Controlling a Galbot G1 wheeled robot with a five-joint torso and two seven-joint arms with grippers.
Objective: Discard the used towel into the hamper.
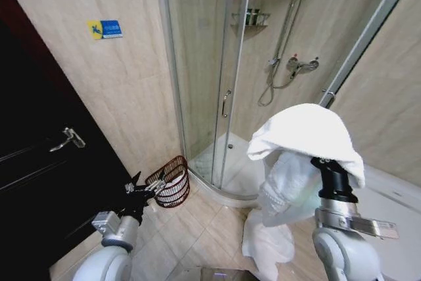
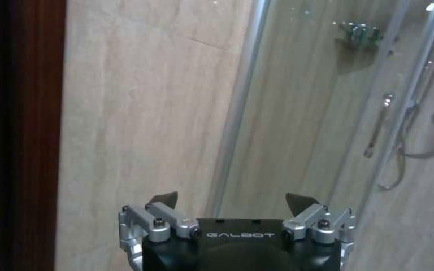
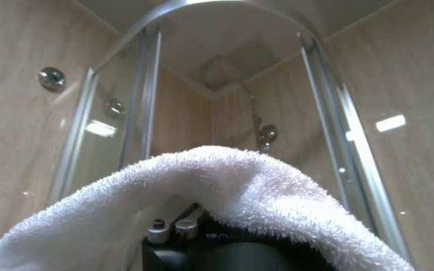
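The white towel (image 1: 306, 135) is draped over my right gripper (image 1: 333, 169), which is raised at the right, in front of the shower. Its long end hangs down to the floor tiles. In the right wrist view the towel (image 3: 225, 180) lies across the gripper's top and hides its tip. The hamper (image 1: 173, 179), a dark reddish-brown wire basket, stands on the floor against the wall beside the shower door. My left gripper (image 1: 146, 186) hovers low, just left of the hamper, open and empty; in the left wrist view the left gripper (image 2: 232, 200) points at the wall.
A glass shower cabin (image 1: 217, 64) with a curved base fills the middle. A dark door (image 1: 39, 162) with a metal handle stands at the left. Beige floor tiles (image 1: 197, 228) lie between my arms. A white tub edge (image 1: 395, 202) is at the right.
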